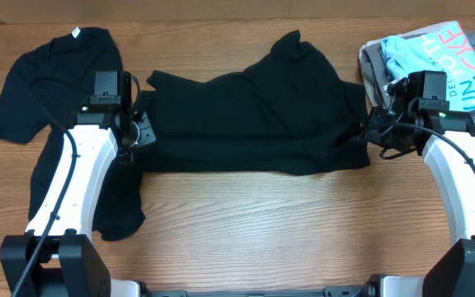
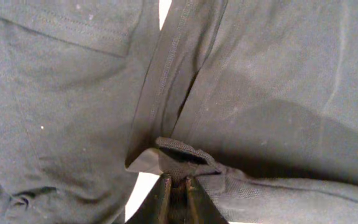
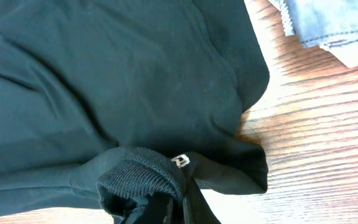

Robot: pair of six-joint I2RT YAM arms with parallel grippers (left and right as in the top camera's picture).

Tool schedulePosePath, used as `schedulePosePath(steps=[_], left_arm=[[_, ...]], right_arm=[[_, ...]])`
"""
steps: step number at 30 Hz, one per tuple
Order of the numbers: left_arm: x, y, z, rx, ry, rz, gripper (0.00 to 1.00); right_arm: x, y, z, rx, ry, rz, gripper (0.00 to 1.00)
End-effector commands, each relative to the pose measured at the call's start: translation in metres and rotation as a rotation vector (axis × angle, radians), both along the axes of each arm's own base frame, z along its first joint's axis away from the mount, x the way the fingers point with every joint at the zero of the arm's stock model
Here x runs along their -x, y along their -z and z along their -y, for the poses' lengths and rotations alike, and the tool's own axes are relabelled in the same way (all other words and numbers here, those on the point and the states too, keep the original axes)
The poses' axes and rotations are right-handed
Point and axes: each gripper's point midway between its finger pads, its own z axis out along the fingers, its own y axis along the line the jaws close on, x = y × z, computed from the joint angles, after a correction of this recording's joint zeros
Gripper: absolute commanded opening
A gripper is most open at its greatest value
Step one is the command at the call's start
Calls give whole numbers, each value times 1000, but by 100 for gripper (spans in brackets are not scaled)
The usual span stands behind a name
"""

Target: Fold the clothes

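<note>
Our wooden table carries the middle shirt across its centre, the tagged shirt along its left edge and a coloured pile at its far right corner. Our left gripper pinches the middle shirt's left hem, jaws almost closed. Our right gripper clamps its ribbed right edge, fully closed.

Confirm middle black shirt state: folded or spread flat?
Partly folded: middle shirt lies doubled into a wide band, lower edge straight, top rumpled. The left gripper and right gripper pinch its ends.
</note>
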Motion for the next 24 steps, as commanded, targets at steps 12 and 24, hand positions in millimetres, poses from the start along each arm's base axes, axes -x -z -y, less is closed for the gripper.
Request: schedulePosePath(steps=[12,24], left_arm=[[-18,12,-6,-42,11,3,21],[-23,18,-13,-76,5,-2,23]], right_arm=[[-19,1,-19,-8,-62,57,4],[-34,-11,-13,37,-47,84,86]])
